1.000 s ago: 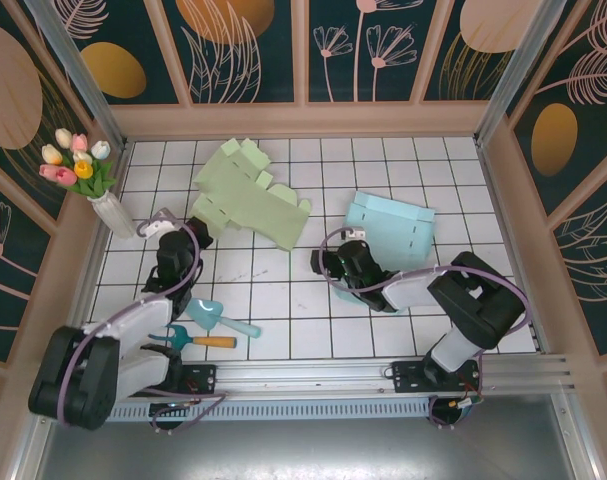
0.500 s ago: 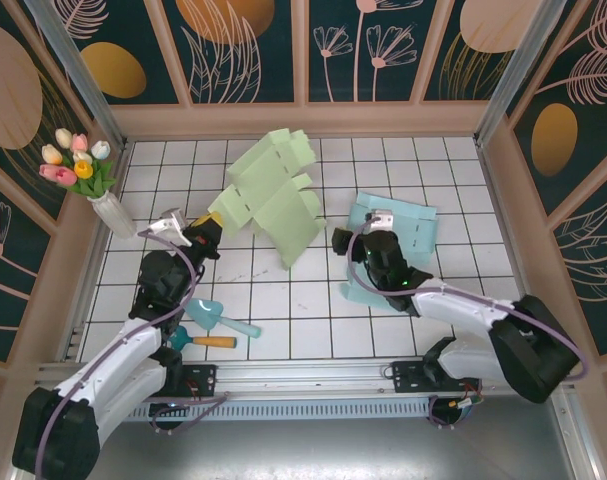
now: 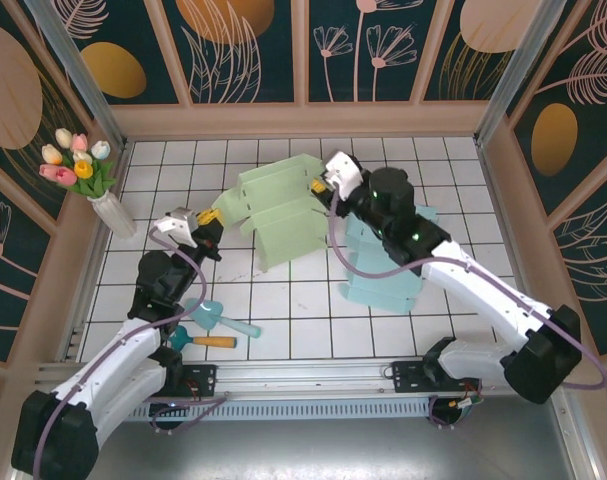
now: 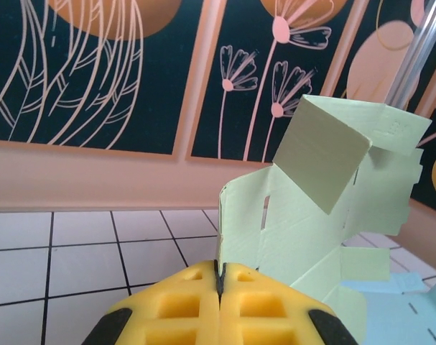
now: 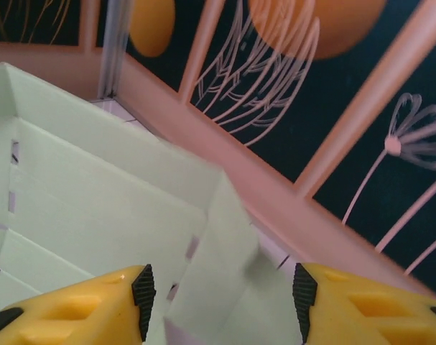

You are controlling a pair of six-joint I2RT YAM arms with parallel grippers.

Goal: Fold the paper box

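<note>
The pale green paper box (image 3: pixel 283 210) is held partly unfolded and tilted above the tiled floor, its panels and flaps standing up. My left gripper (image 3: pixel 211 217) is shut on the box's left edge; in the left wrist view the yellow pads (image 4: pixel 219 277) pinch a thin panel edge of the green box (image 4: pixel 304 215). My right gripper (image 3: pixel 323 185) sits at the box's upper right side. In the right wrist view its jaws (image 5: pixel 220 295) stand open around a folded flap (image 5: pixel 218 244), with gaps on both sides.
A light blue flat box (image 3: pixel 388 265) lies on the tiles under the right arm. A white vase of tulips (image 3: pixel 108 210) stands at the left wall. A blue scoop (image 3: pixel 218 317) and an orange-handled tool (image 3: pixel 208 341) lie near the left arm's base.
The green box rose off the floor and swung right, held by my left gripper. My right arm left the blue box, moved up to the green box, and its jaws narrowed.
</note>
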